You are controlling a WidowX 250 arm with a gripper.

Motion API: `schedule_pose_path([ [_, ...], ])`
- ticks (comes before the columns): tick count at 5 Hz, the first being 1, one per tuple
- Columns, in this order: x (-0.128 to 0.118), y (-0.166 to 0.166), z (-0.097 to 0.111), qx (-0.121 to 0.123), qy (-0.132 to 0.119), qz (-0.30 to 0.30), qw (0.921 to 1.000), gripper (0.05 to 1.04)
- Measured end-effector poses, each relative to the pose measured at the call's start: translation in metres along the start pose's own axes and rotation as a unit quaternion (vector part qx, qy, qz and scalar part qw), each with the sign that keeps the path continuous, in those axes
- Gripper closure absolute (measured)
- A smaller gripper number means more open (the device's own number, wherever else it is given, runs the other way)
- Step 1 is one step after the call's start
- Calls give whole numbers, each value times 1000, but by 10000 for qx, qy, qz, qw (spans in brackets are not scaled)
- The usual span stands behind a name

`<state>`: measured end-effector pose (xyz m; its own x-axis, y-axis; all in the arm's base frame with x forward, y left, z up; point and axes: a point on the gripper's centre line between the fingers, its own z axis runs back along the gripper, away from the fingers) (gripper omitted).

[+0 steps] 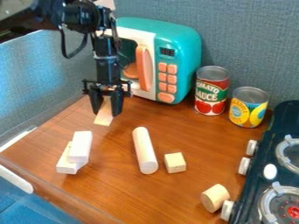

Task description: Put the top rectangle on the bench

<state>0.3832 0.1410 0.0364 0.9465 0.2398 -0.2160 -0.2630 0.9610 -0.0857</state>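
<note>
On the brown wooden worktop [111, 192], at the left, a whitish oblong block [65, 164] lies beneath another whitish oblong block [81, 144]. The upper one's long axis runs from the near edge toward the back, its far end leaning slightly right; the lower one is turned a little more, its near end jutting out to the left. Just behind and to the right, the black gripper [106, 113] points down, its jaws closed in on the two sides of a pale, flat rectangular wooden block [103, 120], the task's rectangle. The rectangle's long axis slants from up between the jaws down toward the viewer and slightly left, its near end reaching past them; whether that end touches the worktop, I cannot tell. Next comes a long pale wooden cylinder [144, 151] on its side, far end leaning left, with a teal and white toy microwave [189, 48] behind it. Right of the cylinder sits a small pale wooden cube [175, 162], then a red-and-green tomato can [211, 92] at the back, a short wooden cylinder [215, 197] near the front, a yellow-and-blue can [248, 108], and the black toy stove [271, 151] along the right edge.
</note>
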Motion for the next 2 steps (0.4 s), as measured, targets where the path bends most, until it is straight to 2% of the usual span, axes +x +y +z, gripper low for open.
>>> schedule_pose_path([
  [2,17,21,-20,-10,-151,424,9990,506],
])
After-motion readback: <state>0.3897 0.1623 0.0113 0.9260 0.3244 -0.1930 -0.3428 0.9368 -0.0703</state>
